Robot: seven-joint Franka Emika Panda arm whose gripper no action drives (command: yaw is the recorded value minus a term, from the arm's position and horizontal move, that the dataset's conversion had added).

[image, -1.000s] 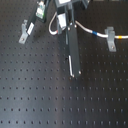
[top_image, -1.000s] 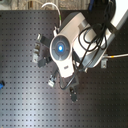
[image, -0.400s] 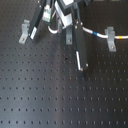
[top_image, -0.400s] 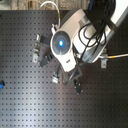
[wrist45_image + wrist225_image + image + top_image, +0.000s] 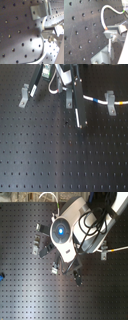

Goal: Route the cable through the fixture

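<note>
The white cable (image 5: pixel 93 99) runs from my gripper through the right grey clip (image 5: pixel 111 103) and on to the first exterior view's right edge. A white loop of it (image 5: pixel 56 84) hangs near the arm. In the second wrist view the cable (image 5: pixel 102 18) curves down into the fingertips (image 5: pixel 108 31), with an orange band at the grip and a yellow-green band farther along. My gripper (image 5: pixel 80 124) is shut on the cable, low over the board beside the middle clip (image 5: pixel 69 98). The gripper (image 5: pixel 75 276) also shows in the second exterior view.
A third clip (image 5: pixel 24 95) stands at the first exterior view's left. The black perforated board (image 5: pixel 60 159) spreads toward the front. In the second exterior view the arm's body with a blue light (image 5: pixel 61 229) covers the middle, and a small blue object (image 5: pixel 1 278) lies at the left edge.
The gripper has shifted a little toward the first exterior view's right and farther back, with the cable in it. The clips have not moved.
</note>
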